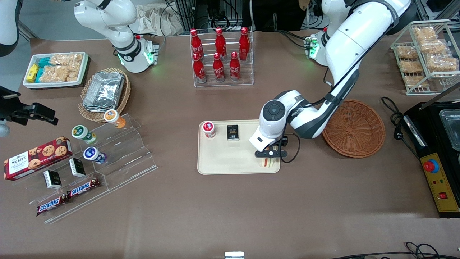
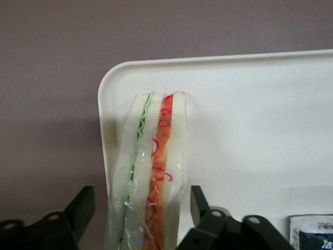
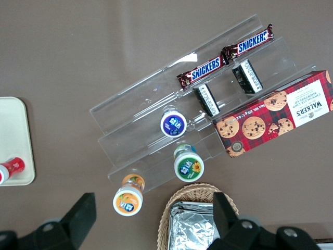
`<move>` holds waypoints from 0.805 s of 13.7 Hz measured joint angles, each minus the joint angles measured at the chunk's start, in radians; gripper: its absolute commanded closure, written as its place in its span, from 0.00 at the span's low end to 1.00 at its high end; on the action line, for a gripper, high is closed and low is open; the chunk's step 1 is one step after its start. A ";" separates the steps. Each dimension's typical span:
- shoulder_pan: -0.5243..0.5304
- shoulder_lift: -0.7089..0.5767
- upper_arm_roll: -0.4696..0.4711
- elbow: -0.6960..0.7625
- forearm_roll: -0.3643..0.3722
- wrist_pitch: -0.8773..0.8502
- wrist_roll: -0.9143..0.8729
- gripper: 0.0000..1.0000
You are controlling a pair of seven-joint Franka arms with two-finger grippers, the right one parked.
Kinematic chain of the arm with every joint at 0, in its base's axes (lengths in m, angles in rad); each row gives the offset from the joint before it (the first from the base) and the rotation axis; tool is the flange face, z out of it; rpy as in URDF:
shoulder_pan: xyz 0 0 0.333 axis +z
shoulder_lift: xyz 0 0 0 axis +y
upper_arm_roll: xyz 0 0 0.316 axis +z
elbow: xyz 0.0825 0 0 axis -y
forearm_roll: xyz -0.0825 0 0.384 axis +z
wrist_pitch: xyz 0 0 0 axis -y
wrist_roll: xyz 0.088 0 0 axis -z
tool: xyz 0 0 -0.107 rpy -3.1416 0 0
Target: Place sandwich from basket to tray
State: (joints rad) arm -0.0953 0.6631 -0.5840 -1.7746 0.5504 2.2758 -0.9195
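Left arm: elbow bent, wrist pointing down. Gripper: low over the table, fingers spread apart.

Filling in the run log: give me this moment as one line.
phase: placing | sandwich: on tray corner, between fingers | pincer: open, over tray | basket: empty

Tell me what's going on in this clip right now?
The left arm's claw is down over a corner of the cream tray, with the wrapped sandwich standing on its edge on the tray between the open fingers, neither visibly pressing it. The reddish-brown wicker basket beside the tray is empty.
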 measured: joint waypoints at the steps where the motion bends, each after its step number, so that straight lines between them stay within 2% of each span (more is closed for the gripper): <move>1: 0.001 0.000 0.000 0.005 0.000 0.000 -0.009 0.00; 5: 0.014 -0.026 -0.001 0.064 -0.032 -0.010 -0.085 0.00; 7: 0.049 -0.102 -0.003 0.087 -0.116 -0.066 -0.088 0.00; 11: 0.142 -0.363 -0.005 0.101 -0.280 -0.287 -0.069 0.00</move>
State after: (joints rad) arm 0.0469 0.2999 -0.5887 -1.6736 0.2702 1.9884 -0.9882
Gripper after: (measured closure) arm 0.000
